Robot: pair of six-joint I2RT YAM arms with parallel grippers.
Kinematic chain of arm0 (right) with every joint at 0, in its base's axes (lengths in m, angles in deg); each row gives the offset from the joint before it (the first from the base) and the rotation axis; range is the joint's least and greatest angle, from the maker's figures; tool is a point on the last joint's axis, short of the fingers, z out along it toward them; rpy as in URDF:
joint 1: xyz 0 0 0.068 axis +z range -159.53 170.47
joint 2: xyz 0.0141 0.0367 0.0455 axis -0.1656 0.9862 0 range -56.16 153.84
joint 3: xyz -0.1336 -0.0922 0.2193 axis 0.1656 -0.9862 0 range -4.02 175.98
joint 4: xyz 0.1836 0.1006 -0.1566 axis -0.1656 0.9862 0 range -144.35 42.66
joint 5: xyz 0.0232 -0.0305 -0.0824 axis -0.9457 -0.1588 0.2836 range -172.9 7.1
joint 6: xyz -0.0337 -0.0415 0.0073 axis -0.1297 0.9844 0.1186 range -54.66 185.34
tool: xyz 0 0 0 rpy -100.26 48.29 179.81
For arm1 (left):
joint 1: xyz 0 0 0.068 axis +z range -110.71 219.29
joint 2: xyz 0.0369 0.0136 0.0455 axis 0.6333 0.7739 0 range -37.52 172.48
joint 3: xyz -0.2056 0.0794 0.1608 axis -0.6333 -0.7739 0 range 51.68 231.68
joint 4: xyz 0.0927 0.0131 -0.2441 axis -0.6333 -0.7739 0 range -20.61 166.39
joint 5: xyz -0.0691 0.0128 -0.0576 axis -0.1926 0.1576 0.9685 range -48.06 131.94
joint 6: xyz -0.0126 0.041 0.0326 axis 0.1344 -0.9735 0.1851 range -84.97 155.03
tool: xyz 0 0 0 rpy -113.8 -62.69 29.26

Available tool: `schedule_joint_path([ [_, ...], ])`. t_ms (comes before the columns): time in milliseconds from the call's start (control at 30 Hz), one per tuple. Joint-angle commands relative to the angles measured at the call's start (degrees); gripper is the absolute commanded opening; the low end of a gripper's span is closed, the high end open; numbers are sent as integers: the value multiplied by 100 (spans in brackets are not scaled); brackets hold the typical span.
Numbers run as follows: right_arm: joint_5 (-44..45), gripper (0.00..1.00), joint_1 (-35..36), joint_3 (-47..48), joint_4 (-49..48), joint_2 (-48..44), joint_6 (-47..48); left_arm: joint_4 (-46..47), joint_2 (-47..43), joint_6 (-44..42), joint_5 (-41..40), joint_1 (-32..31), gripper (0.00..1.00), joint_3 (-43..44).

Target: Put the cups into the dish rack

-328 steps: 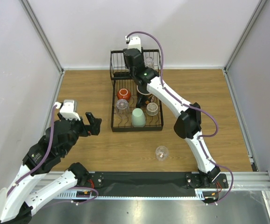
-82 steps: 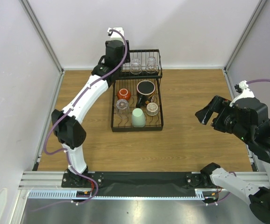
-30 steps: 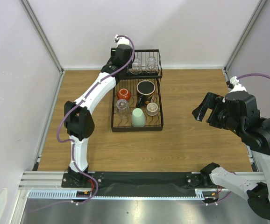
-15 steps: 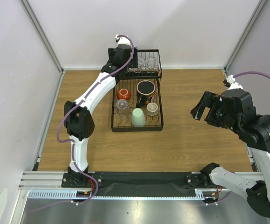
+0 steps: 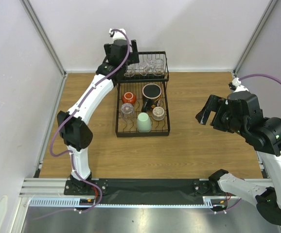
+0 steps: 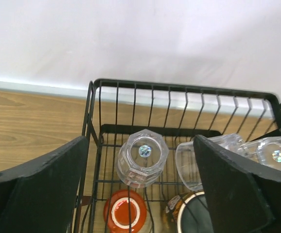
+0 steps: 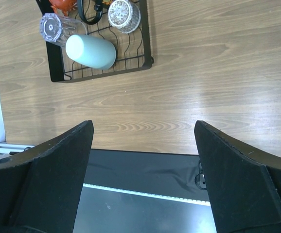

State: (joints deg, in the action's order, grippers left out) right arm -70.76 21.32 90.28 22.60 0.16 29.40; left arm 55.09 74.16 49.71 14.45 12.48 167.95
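Observation:
The black dish rack (image 5: 142,135) stands at the back of the table. Its raised basket (image 6: 179,89) holds three clear glass cups; one (image 6: 142,156) stands upside down right below my left gripper (image 6: 140,140). That gripper is open, above the glass and apart from it, over the basket's left end (image 5: 123,60). The tray part holds a red cup (image 5: 128,97), a black-rimmed mug (image 5: 151,91), a mint-green cup (image 7: 91,51), one more glass and a small white patterned cup. My right gripper (image 5: 208,110) hangs open and empty above the bare wood, right of the rack.
White walls stand close behind the basket. A black strip (image 7: 145,167) and a metal rail run along the table's near edge, below my right gripper (image 7: 143,125). Bare wood lies left and right of the rack.
My left gripper has opened, left a clear glass in the basket and drawn back to the left. The glasses in the basket have shifted. My right arm has drifted slightly left.

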Motion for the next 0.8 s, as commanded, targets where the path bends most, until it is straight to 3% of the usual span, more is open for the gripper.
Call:
schedule_joint_path([
  [0, -63, 90, -27, -61, -250, -42, 44, -32, -340, 281, 84, 35, 94, 238],
  [133, -124, 90, -27, -105, -277, 2, 35, 257, -375, 501, 787, 35, 80, 116],
  [167, -116, 90, -35, -88, -277, 2, 52, 371, -357, 588, 928, 35, 65, 115],
  [233, -98, 90, -27, -70, -251, 29, 79, 460, -314, 650, 1332, 35, 50, 159],
  [267, -81, 90, -35, -18, -224, 37, 87, 504, -252, 859, 1420, 35, 37, 159],
  [367, -2, 90, -44, 35, -119, 29, 114, 618, -77, 1325, 1737, 35, 22, 238],
  [500, 78, 91, -53, 44, -31, -41, 149, 925, 230, 1906, 2194, 35, 11, 414],
  [567, 121, 91, -62, 62, 39, -50, 158, 891, 415, 2188, 2301, 27, 0, 694],
  [667, 235, 91, -70, 132, 136, -85, 149, -460, 986, 2864, 1503, 0, 0, 1827],
  [767, 420, 91, -70, 167, 189, -226, 140, -551, 1128, 2830, 1492, 0, 0, 2023],
])
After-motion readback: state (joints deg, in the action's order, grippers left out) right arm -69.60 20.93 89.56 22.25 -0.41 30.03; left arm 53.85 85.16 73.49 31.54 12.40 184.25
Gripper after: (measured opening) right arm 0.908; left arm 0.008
